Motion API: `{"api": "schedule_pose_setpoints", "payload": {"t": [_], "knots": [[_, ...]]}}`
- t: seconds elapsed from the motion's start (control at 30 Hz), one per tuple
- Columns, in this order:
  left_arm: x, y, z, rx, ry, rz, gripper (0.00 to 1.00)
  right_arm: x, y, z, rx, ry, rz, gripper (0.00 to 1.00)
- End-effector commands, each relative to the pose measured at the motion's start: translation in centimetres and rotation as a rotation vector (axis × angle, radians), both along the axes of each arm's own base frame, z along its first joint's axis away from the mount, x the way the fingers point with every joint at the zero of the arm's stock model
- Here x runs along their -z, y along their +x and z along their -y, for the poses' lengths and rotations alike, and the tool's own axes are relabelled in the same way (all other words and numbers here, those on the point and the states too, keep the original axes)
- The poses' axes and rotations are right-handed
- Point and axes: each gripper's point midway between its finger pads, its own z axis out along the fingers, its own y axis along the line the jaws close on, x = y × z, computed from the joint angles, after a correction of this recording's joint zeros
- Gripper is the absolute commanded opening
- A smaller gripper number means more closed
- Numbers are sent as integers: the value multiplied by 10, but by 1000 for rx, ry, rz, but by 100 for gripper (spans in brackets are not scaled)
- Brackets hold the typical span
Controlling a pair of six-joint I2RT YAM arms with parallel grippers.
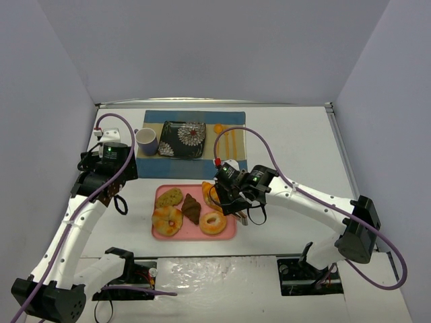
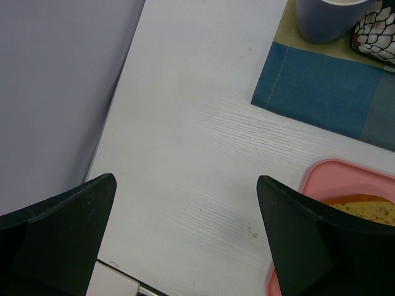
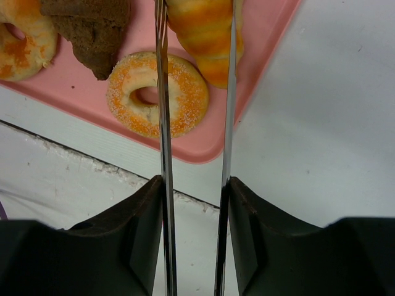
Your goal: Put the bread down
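Since your right gripper (image 3: pixel 194 182) is clenched on the tongs (image 3: pixel 162 111), the blades do the pinching. They straddle the bread (image 3: pixel 200 37), probably so the fingers never touch the food. It's a glossy orange-yellow striped roll, lying at the right end of the pink tray (image 3: pixel 259 43), just beside the sugared ring doughnut (image 3: pixel 185 102). Your left gripper (image 2: pixel 185 185) hangs released over the table (image 2: pixel 185 123), holding nothing.
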Motion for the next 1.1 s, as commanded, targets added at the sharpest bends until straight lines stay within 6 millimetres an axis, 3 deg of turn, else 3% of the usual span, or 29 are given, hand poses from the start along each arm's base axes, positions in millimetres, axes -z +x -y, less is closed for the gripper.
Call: {"api": "schedule_pose_setpoints", "payload": {"t": [0.0, 0.17, 0.3, 0.53, 0.67, 0.77, 0.9, 1.07], "knots": [[-13, 4, -2, -19, -11, 54, 97, -19, 12, -12, 21, 48, 62, 0], [-13, 3, -2, -21, -11, 54, 97, -30, 17, -16, 25, 64, 96, 0], [-13, 1, -3, -24, -9, 52, 97, -50, 26, -23, 24, 95, 145, 0], [-13, -1, -5, -32, -5, 52, 97, -86, 55, -37, 41, 111, 267, 0], [-12, -1, -4, -36, -13, 52, 97, -104, 87, -57, 47, 95, 354, 0], [-11, -3, -4, -42, -27, 55, 97, -104, 115, -77, 41, 68, 395, 0], [-8, -5, -2, -43, -43, 55, 97, -124, 174, -103, 85, 119, 469, 0], [-11, -6, -3, -44, -38, 59, 97, -138, 245, -105, 153, 196, 513, 0]]}}
